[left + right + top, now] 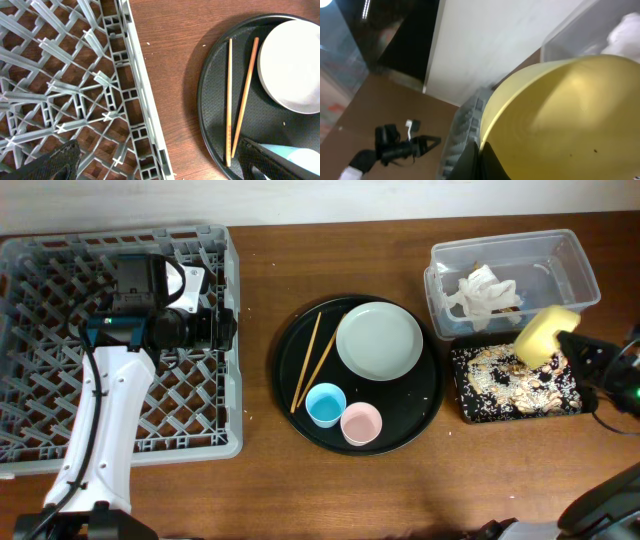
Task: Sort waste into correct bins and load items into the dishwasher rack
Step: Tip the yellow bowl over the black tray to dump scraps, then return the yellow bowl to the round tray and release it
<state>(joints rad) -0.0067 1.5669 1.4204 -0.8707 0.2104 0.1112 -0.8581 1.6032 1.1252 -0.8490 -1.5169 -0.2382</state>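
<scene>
Yellow bowl (545, 335) hangs tipped above shallow black tray (458, 385), right gripper (566, 340) clamped on its rim. Scraps (500, 375) lie in the tray. Rack (60, 290) lies far left, beyond round tray (290, 380). Left gripper (225, 328), jaws wide apart and empty, hovers over rack's right wall; likely nearer arm for loading.

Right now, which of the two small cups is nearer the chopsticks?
The blue cup: it sits just right of the chopsticks' lower ends, while the pink cup lies farther right, on its other side.

Table (270, 480): brown wood grain, scattered pale specks. Wall (320, 198): plain white, along the table's far edge.
</scene>
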